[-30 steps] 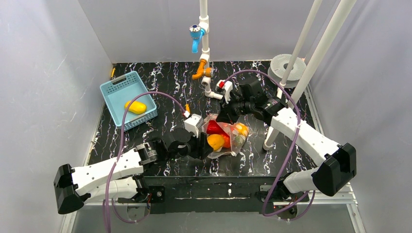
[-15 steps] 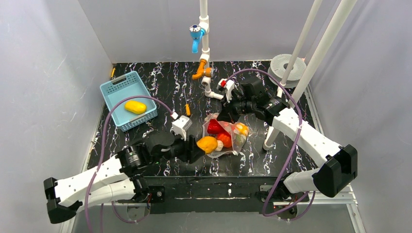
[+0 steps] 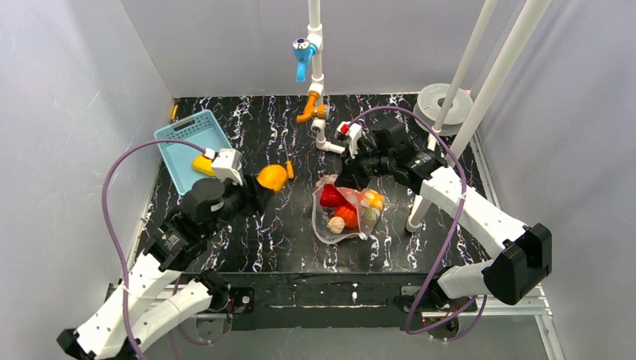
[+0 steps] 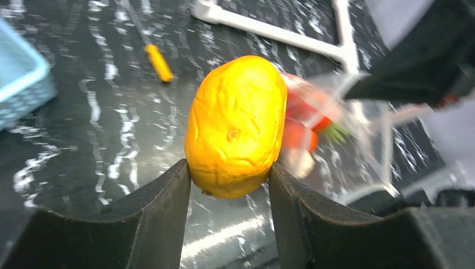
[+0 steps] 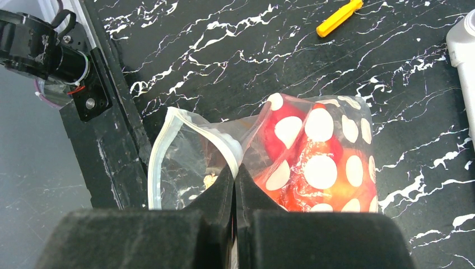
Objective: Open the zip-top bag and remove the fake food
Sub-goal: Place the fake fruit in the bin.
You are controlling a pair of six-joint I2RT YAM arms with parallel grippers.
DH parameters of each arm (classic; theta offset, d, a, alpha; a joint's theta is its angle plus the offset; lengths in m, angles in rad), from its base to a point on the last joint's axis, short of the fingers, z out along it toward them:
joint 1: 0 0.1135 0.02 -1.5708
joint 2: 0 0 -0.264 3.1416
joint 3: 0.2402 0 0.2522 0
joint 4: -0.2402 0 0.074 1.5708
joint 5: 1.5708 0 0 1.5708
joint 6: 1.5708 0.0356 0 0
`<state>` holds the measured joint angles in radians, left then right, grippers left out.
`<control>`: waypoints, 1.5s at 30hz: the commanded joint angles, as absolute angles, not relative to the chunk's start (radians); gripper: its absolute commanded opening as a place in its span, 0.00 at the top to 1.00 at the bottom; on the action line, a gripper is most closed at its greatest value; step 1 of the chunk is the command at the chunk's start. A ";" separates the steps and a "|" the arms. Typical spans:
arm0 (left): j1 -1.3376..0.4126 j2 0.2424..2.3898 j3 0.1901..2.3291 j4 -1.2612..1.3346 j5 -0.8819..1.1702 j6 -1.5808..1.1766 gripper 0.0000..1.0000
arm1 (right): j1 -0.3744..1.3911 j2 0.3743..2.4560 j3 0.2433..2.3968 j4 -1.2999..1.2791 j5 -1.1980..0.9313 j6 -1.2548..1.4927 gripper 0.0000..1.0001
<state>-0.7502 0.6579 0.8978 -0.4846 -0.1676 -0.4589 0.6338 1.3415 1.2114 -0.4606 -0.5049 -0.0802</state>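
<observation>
The zip-top bag [image 3: 358,229] lies open mid-table, clear with white dots [image 5: 319,168]. Red [image 3: 331,196], orange [image 3: 346,215] and pale [image 3: 337,224] fake food pieces remain inside it. My right gripper [image 5: 235,171] is shut on the bag's zip rim and holds the mouth up. My left gripper [image 4: 229,171] is shut on a yellow-orange oblong fruit [image 4: 235,126], which hangs above the table left of the bag [image 3: 271,178], near the basket.
The light blue basket [image 3: 176,139] stands at the back left with a yellow piece [image 3: 201,163] in it. An orange-handled screwdriver [image 3: 290,169] lies between basket and bag. White pipes and a blue tap [image 3: 302,54] stand behind; a white post [image 3: 420,206] stands right of the bag.
My left gripper has drawn the yellow-orange fruit out of the bag's mouth and carried it left and back toward the basket. The right gripper and the bag have stayed put.
</observation>
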 commanded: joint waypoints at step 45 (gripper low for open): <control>0.114 1.557 1.115 -0.213 -0.215 -0.597 0.88 | 0.623 1.319 1.186 -0.394 -0.548 -0.062 0.99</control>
